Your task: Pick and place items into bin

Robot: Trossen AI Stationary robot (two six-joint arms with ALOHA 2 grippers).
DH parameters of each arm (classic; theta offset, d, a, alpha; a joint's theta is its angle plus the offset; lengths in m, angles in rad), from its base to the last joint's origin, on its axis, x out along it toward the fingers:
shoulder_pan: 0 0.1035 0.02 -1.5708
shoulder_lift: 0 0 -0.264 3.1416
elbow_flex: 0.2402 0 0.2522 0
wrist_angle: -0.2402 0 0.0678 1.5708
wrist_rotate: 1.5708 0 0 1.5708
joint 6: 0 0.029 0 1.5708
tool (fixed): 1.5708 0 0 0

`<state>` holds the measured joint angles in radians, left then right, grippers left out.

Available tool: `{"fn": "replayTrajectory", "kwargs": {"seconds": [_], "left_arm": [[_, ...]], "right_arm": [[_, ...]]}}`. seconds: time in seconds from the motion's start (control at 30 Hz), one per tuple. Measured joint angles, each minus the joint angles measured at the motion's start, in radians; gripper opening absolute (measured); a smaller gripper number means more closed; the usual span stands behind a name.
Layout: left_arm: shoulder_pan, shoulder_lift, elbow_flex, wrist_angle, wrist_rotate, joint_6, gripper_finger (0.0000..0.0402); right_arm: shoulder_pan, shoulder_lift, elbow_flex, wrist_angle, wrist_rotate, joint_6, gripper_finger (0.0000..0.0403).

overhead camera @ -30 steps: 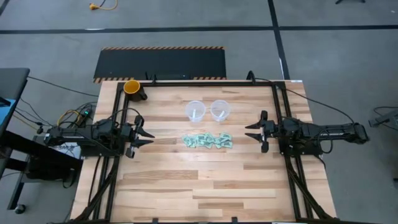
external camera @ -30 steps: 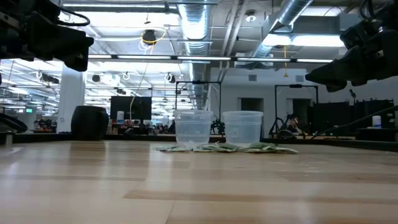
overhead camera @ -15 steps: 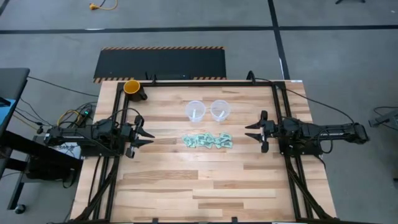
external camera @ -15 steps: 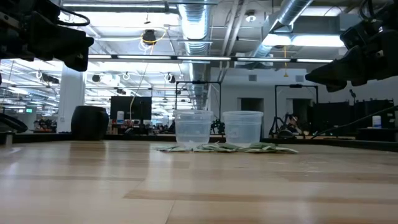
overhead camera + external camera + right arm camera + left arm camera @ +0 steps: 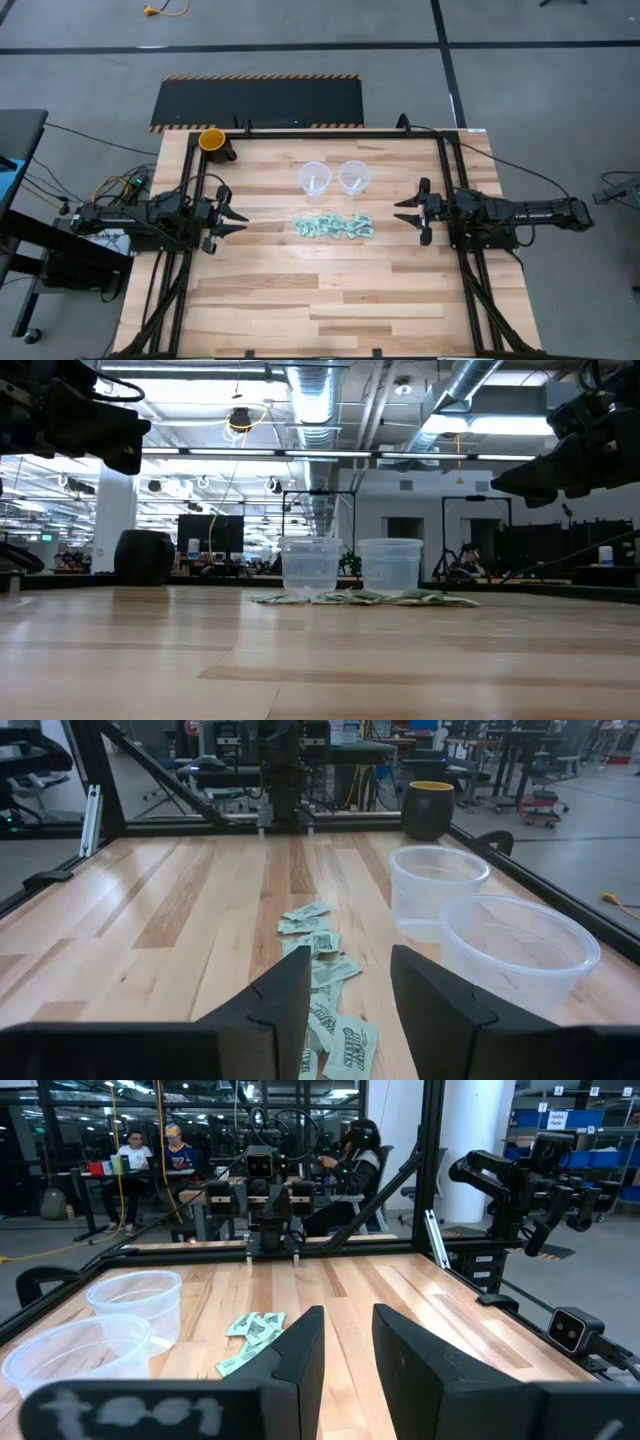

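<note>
Bench [image 5: 330, 290]: nothing has moved | left hand [image 5: 236, 217] and right hand [image 5: 404, 212] both parted, empty, parked wide | packets [image 5: 334, 226] untouched beside cups [image 5: 314, 178] — picking not started

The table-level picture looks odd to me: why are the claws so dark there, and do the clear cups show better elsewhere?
Low view: bright ceiling lights behind leave both arms as dark silhouettes, and the clear cups blend into the room. Right wrist view: they stand out against the wooden table, their rims catching light beside the green packets. High view: even light, faint shadows.
</note>
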<state>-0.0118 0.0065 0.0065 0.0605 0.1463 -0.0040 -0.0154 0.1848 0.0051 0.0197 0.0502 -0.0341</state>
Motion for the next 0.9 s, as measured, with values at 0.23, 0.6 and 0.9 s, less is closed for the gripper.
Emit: {"fn": "replayTrajectory", "kwargs": {"seconds": [0.23,0.6,0.9], "left_arm": [[0.0,0.0,0.0,0.0,0.0,0.0,0.0077],[0.0,0.0,0.0,0.0,0.0,0.0,0.0077],[0.0,0.0,0.0,0.0,0.0,0.0,0.0077]], "right_arm": [[0.0,0.0,0.0,0.0,0.0,0.0,0.0134],[0.0,0.0,0.0,0.0,0.0,0.0,0.0134],[0.003,0.0,0.0,0.029,-0.005,0.111,0.0127]]}}
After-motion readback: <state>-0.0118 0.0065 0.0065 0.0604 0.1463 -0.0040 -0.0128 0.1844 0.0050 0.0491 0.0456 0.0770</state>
